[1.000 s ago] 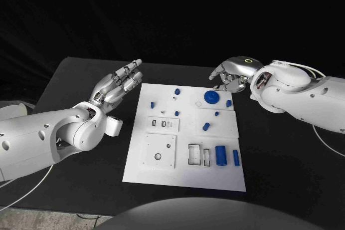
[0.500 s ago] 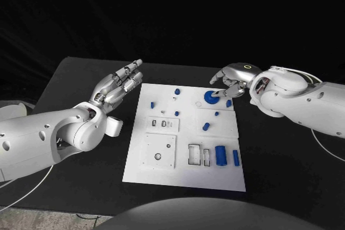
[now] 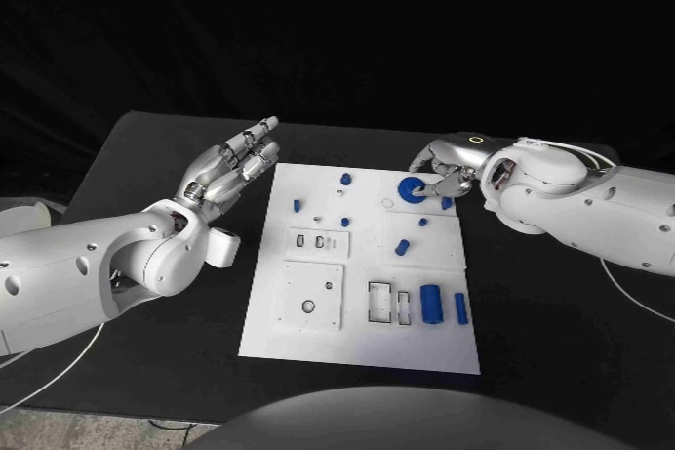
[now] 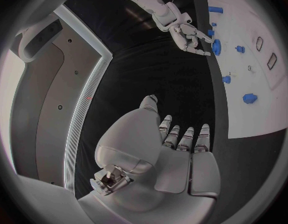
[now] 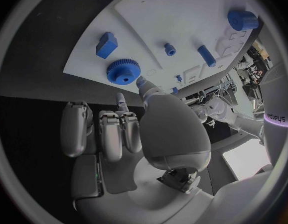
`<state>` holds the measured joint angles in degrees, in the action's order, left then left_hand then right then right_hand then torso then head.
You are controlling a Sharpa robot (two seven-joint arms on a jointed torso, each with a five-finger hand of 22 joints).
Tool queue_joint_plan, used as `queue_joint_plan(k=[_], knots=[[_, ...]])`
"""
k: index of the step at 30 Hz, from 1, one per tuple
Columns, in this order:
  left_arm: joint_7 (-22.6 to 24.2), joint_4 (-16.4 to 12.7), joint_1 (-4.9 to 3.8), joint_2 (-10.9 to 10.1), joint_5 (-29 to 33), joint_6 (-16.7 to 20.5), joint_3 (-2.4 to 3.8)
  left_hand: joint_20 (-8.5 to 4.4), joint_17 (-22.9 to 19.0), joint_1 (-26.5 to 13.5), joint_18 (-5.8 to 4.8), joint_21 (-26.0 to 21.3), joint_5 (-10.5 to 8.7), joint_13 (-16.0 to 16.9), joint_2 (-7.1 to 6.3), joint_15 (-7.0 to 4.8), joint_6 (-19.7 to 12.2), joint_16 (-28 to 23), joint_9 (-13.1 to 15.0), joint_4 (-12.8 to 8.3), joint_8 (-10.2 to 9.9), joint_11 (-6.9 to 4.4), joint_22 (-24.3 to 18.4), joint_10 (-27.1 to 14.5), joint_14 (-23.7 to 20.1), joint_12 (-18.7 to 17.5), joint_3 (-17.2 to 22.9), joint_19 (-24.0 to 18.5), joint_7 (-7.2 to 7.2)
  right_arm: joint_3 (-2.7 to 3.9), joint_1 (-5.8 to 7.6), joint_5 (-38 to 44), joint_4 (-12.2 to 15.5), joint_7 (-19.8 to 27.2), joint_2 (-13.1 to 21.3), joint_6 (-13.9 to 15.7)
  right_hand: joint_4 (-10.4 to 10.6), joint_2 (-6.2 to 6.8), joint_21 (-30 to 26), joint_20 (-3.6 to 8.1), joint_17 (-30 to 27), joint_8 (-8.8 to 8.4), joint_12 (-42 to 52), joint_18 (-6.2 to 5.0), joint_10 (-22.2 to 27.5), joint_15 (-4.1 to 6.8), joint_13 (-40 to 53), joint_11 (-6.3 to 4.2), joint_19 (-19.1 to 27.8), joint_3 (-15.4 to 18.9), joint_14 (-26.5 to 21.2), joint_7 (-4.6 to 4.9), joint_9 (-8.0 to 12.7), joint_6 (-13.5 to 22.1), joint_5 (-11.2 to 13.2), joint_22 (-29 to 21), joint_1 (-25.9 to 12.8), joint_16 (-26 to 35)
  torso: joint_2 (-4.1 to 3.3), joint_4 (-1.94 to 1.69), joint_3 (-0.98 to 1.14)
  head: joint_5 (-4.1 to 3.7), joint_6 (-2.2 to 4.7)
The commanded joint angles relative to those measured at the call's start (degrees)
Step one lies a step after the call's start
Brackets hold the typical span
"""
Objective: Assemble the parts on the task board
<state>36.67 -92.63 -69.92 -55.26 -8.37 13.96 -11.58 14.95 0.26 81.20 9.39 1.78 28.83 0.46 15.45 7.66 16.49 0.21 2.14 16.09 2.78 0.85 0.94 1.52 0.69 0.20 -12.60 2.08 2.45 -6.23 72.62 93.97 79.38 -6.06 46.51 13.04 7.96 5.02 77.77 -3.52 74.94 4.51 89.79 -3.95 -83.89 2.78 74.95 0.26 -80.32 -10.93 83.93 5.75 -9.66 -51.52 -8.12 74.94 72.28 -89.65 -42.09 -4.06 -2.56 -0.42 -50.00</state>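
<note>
Robotics lab; black table against black backdrop; white task board with blue parts; equipment benches visible beyond.

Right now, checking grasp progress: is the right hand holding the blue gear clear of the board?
No. The blue gear lies flat on the task board, with the right hand beside it, fingers not closed around it.

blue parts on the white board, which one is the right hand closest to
The round blue toothed gear at the board's far end. The right hand hovers right beside it; the other blue parts are smaller pegs and blocks lying farther away.
</note>
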Motion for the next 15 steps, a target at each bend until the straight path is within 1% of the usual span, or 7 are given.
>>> queue_joint_plan(k=[1,4,9,12,15], knots=[[0.3,0.1,0.02,0.2,-0.2,-1.4,0.03,-0.11,0.1,0.5,1.05,0.2,0.24,0.1,0.07,0.05,-0.2,0.2,0.0,0.0,0.1,0.00,0.1,0.2,0.3,0.3,0.3,0.3,0.23,0.01,-0.31,2.0,-0.6,-1.8,-0.5,-1.4,-0.5,-0.13,-0.4,-0.28,14.0,0.44,0.2,0.10,-6.1,-0.22,15.0,0.48,0.3,-0.1,5.6,0.05,-0.4,-0.8,-0.9,3.7,0.8,0.2,0.02,-0.01,0.03,-0.17,0.00],[0.2,0.1,0.04,0.2,-0.2,-1.5,0.03,-0.10,0.1,0.5,1.05,0.2,0.24,0.1,0.07,0.07,-0.2,0.2,0.0,0.0,0.1,0.01,0.1,0.2,0.3,0.3,0.3,0.3,0.24,0.01,-0.54,2.6,-1.3,-2.0,-1.0,-1.6,-0.8,-0.14,-0.6,-0.30,13.9,0.67,0.2,0.05,-6.1,-0.23,15.0,0.48,0.5,-0.1,5.5,0.04,-0.8,-1.2,-1.9,3.6,1.0,0.4,-0.01,-0.06,0.04,-0.16,0.00],[-0.1,0.2,0.06,0.3,-0.2,-1.7,0.03,-0.09,0.1,0.5,1.05,0.2,0.25,0.1,0.06,0.09,-0.3,0.2,0.0,0.0,0.1,0.03,0.1,0.2,0.3,0.3,0.4,0.3,0.25,0.01,-0.84,3.2,-2.1,-2.4,-1.6,-2.1,-1.3,-0.06,-0.9,-0.32,13.5,0.87,0.2,-0.05,-6.1,-0.25,15.0,0.51,0.8,-0.2,5.3,0.11,-1.3,-1.4,-3.0,3.4,1.3,0.6,0.01,-0.03,0.04,-0.18,0.00],[-0.2,0.2,0.08,0.3,-0.2,-1.8,0.03,-0.05,0.1,0.5,1.04,0.2,0.26,0.0,0.03,0.15,-0.3,0.2,0.0,0.0,0.1,0.08,0.1,0.2,0.3,0.3,0.4,0.3,0.30,0.01,-1.06,3.6,-2.3,-2.6,-1.9,-2.5,-1.8,0.00,-1.1,-0.34,13.4,1.48,0.2,-0.10,-6.1,-0.26,15.0,0.51,0.9,-0.2,5.3,0.10,-2.1,-2.3,-4.2,3.4,1.6,0.7,0.03,-0.02,0.02,-0.19,0.00],[-0.4,0.3,0.09,0.3,-0.2,-1.9,0.03,-0.03,0.1,0.5,1.03,0.2,0.27,0.0,0.01,0.18,-0.3,0.2,0.0,-0.1,0.1,0.10,0.1,0.2,0.3,0.3,0.4,0.3,0.34,0.01,-1.27,3.9,-2.3,-2.7,-1.9,-2.8,-2.4,0.01,-1.3,-0.26,13.3,2.38,0.2,-0.16,-6.1,-0.15,15.0,0.36,1.1,-0.4,5.2,-0.14,-3.5,-3.2,-5.8,3.4,1.9,0.8,0.04,0.01,0.02,-0.16,0.00]])
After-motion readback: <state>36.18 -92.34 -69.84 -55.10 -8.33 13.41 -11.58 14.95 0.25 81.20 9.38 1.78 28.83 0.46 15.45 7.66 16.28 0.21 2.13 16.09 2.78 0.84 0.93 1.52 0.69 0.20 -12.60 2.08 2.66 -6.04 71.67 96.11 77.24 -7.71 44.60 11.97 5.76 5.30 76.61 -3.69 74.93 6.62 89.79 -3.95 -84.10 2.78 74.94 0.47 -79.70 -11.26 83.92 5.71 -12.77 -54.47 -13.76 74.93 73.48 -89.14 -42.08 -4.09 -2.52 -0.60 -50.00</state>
